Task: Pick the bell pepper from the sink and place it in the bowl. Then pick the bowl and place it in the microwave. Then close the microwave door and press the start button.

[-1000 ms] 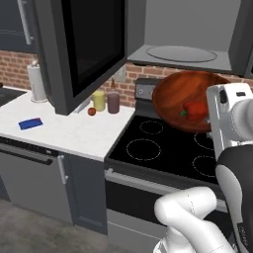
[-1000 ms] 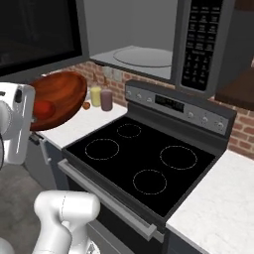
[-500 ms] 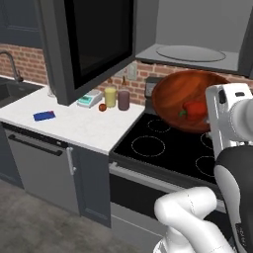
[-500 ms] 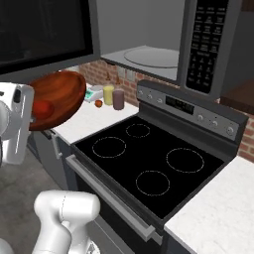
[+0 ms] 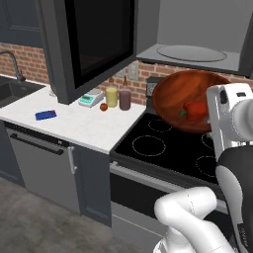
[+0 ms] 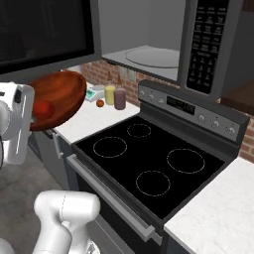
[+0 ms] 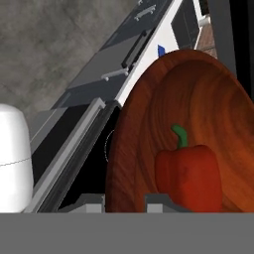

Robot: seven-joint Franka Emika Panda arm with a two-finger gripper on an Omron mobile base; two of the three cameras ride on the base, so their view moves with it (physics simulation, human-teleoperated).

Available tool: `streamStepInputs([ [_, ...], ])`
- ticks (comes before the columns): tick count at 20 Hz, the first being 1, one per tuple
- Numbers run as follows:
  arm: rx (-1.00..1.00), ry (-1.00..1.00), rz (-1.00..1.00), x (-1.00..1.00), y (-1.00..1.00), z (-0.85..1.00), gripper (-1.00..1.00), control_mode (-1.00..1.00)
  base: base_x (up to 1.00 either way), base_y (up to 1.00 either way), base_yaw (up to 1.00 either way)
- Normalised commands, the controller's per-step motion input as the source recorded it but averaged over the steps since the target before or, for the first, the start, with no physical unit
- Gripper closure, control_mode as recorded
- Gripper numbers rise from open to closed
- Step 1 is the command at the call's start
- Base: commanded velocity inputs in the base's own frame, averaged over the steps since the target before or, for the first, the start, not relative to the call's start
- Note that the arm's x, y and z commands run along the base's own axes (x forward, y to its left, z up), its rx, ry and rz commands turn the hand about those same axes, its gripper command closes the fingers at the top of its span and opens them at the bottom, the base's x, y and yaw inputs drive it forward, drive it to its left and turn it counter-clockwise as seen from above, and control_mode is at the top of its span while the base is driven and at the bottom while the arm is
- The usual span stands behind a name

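A: Where is the bowl (image 5: 185,100)?

B: It is up in the air over the black stove (image 5: 173,147), in front of the robot's hand. The gripper (image 7: 125,199) is closed on the bowl's rim, one finger on each side of the rim's edge.

A: Is the bowl flat?

B: No. It is tipped up on its side. Its open side faces back toward the arm, and its rim stands almost upright.

A: And the bell pepper (image 5: 195,109)?

B: It sits inside the bowl, low down, close to the hand. In the hand view its green stem points away from the fingers, toward the middle of the bowl, so the pepper's long way runs from the rim inward.

A: Where is the microwave (image 6: 163,47)?

B: Above the stove. The microwave door (image 5: 88,43) is swung wide open to the left, and the round glass plate (image 5: 192,53) inside is bare. The bowl hangs lower than that opening.

A: What is on the white counter (image 5: 69,122)?

B: A blue thing (image 5: 45,115), a tiny red fruit (image 5: 104,106), a yellow cup (image 5: 112,96) and a dark cup (image 5: 125,99). The sink (image 5: 12,91) is at the far left.
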Motion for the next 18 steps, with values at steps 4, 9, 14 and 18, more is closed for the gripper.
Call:
streamStepInputs([
  [4,0.00,0.00,-0.09,0.00,0.00,0.24,1.00,-1.00,0.00,0.00,-0.02],
  [9,0.00,-0.07,-0.16,0.14,-0.24,0.28,1.00,-1.00,0.00,0.00,0.00],
  [14,0.00,0.00,-0.10,0.44,-0.21,0.31,1.00,-1.00,0.00,0.00,0.00],
  [18,0.00,-0.02,-0.05,0.52,-0.21,0.26,1.00,-1.00,0.00,0.00,0.00],
])
